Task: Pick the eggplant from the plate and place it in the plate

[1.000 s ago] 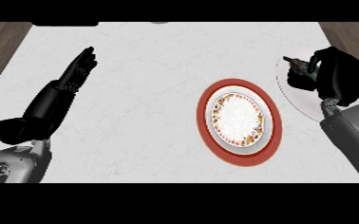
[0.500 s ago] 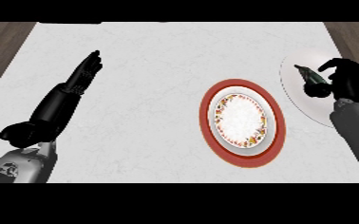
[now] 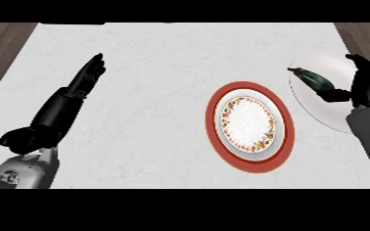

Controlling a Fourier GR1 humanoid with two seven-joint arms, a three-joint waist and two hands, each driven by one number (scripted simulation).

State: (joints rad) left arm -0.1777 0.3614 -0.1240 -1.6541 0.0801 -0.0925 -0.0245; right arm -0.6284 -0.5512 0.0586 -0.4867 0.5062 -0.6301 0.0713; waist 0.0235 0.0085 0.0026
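**Right hand at the eggplant, letting it go**

From my seat I see the eggplant (image 3: pixel 312 78) lying on the pale plate (image 3: pixel 311 108) at the counter's right edge, its stem end pointing up and left. My right hand (image 3: pixel 354 85) sits just beside it on the right, thumb and fingers spread to either side of the dark body; they look relaxed around it and no longer curled onto it, so I judge the hand open and the release as the step in hand.

To do it well, I want the hand clear of the thick middle of the eggplant and the tapering stem end, so it does not pivot when I withdraw. I would keep thumb and fingers open, then draw the hand away to the right, leaving the eggplant on the pale plate.

The goal, as I read it, is the pale plate, near the red-rimmed plate (image 3: pixel 217 127) with a patterned dish on it but apart from it. I should clear the pale plate's rim on the way out.

My left hand (image 3: pixel 83 83) rests at the view's left, fingers straight, holding nothing.
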